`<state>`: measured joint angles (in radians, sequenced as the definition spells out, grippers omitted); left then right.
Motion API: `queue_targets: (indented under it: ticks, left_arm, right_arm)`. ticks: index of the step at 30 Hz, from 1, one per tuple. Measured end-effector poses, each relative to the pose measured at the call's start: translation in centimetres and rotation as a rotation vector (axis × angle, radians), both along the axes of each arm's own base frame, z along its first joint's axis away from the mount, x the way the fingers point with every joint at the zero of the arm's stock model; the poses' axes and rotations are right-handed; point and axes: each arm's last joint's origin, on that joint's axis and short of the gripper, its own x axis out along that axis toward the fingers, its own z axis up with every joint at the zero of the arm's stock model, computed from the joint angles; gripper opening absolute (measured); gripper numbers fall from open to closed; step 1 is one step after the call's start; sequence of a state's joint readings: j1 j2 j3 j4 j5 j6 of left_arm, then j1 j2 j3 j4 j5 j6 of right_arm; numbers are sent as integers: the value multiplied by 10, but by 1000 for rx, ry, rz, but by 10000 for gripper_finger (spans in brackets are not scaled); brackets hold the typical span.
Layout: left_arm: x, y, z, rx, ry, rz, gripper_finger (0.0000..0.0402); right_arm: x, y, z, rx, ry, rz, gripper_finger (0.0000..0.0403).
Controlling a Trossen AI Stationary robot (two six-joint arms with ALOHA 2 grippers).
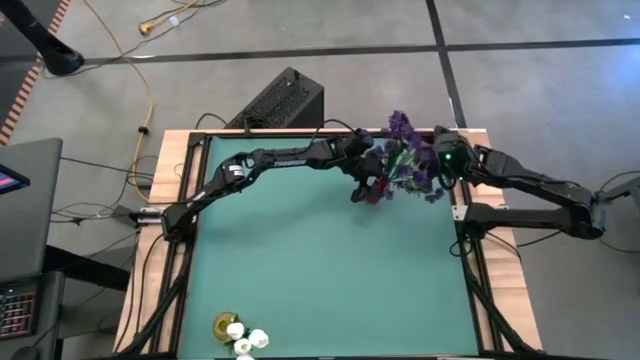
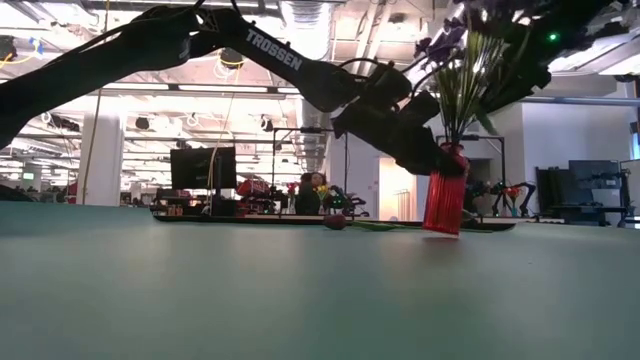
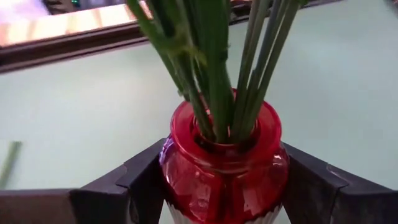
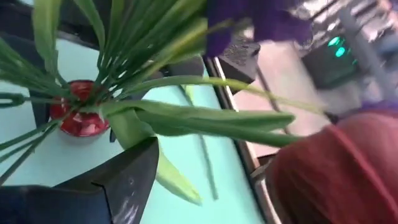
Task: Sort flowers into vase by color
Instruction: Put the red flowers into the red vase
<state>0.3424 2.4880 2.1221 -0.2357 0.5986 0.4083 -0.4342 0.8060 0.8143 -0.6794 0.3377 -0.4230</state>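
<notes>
White flowers (image 1: 245, 338): three white tulip heads sit in a yellowish vase (image 1: 226, 324) at the near-left corner of my table (image 1: 330, 260), well apart from both my arms.

Left claw (image 1: 368, 188): reaches across to the far-right part of the table. In my left wrist view one finger (image 3: 144, 180) stands on each side of the red vase (image 3: 222, 163), just beside or touching the glass. I cannot tell whether I am gripping it or letting it go.

Red vase: stands upright on the table, between my left fingers, its mouth facing up.

Purple flowers (image 1: 405, 150): a bunch of green stems (image 3: 214, 68) rises from the vase mouth, long axis near upright and fanning outward, with purple sprigs at the top leaning toward my right arm.

Dark red bud (image 2: 336, 222): the low view shows what looks like one lying flat on the table just beside the vase, with a green stem running from it toward the vase.

Right claw (image 1: 443, 160): its fingers stand wide apart, holding nothing, up among the purple heads and leaves, above and just to the right of the vase.

Deciding relation, as I judge it: the vase lies straight between my left fingers, so the left arm is nearer for steadying; the flower tops are nearest my right claw.
</notes>
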Motion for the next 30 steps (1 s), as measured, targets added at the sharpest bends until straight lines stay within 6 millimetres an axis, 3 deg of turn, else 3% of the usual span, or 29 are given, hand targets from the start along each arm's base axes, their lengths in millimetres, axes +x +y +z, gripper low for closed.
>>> queue_targets:
  ticks: [9,18,22,30]
  left_arm:
    - [4,-10,-1,112,-4,-11,235]
    - [-2,1,-2,49,16,-10,240]
    - [-1,0,-2,55,26,11,239]
    - [0,2,-1,43,14,45,239]
  right_arm:
    - [13,4,-2,-166,129,25,361]
    - [16,9,4,-359,213,-74,361]
    - [18,8,15,-388,17,-291,361]
    - [14,11,11,-228,-225,-462,361]
